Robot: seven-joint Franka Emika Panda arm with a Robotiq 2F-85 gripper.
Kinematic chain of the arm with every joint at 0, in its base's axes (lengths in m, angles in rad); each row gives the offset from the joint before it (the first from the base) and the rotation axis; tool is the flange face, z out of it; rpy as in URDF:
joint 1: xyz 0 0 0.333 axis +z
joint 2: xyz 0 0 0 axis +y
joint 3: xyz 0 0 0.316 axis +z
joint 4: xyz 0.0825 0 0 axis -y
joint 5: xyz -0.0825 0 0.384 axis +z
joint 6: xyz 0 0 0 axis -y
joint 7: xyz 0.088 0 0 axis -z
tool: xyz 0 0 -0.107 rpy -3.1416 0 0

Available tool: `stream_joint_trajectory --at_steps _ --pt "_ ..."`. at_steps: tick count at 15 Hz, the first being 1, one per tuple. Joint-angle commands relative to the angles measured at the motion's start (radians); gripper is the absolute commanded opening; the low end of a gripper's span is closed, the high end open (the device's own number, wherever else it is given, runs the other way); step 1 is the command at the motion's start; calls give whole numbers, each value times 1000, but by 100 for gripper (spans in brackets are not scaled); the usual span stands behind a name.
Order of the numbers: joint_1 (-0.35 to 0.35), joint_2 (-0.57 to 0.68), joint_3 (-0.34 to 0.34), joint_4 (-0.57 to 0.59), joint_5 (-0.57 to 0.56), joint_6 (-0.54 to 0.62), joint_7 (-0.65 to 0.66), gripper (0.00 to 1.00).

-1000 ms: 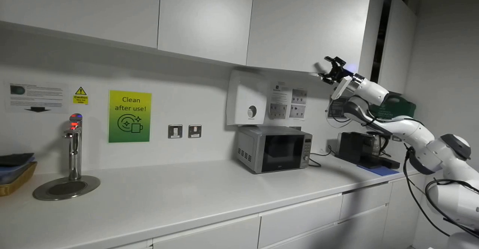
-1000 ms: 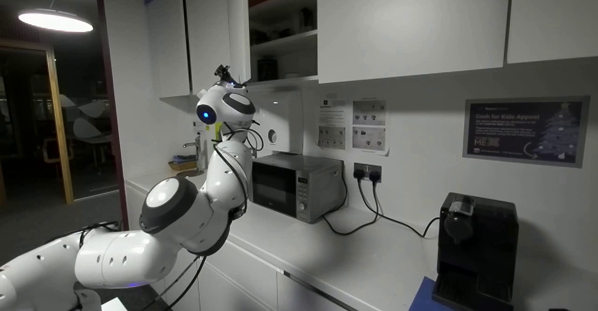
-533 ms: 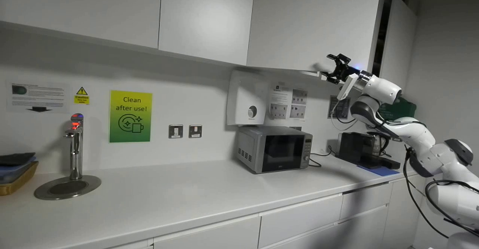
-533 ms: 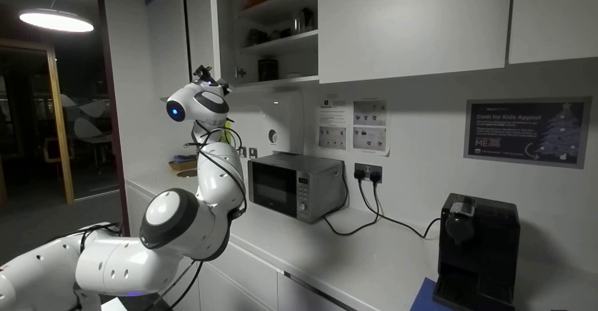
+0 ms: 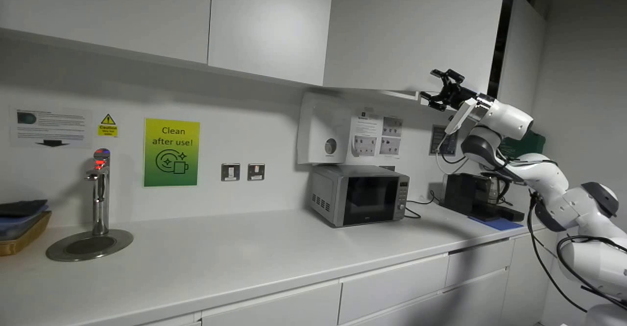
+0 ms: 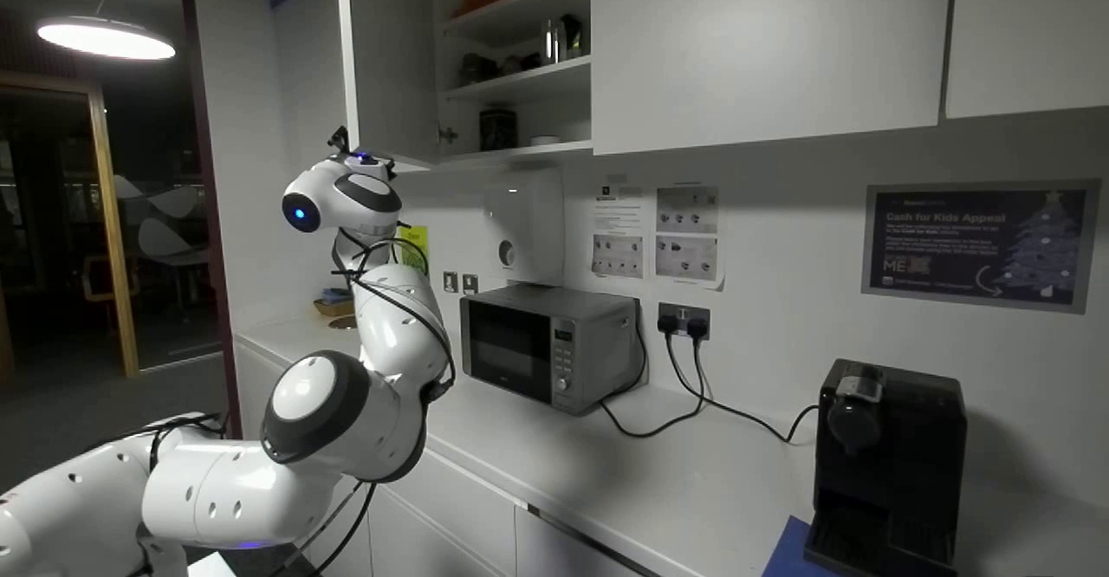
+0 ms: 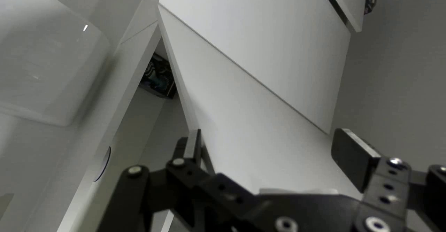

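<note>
Panda arm (image 5: pixel 539 176) sits outside the tabletop's (image 5: pixel 220 247) front edge, off its right-hand corner in an exterior view, and the lower end runs out of frame in both exterior views. The elbow (image 6: pixel 321 412) is bent pretty sharply, forearm (image 6: pixel 403 321) slanting up from there, and the wrist (image 6: pixel 342 200) is way above tabletop height with a blue light (image 6: pixel 301 213) glowing on it. The Robotiq tool (image 7: pixel 273 152) is tipped a bit nose-up, pointing roughly the way the front edge runs, so leftward from that same corner. Wrist view's got its fingers (image 7: pixel 352 157) spread super wide, with a big gap between the two.
</note>
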Motion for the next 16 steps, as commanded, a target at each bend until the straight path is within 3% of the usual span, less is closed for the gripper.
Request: stream_joint_trajectory --at_steps 1,8,16 --pt "21 0 43 -8 26 4 -10 100" --pt "43 -1 60 -25 119 -52 -61 100" --pt "70 -4 70 -38 233 -169 -236 100"
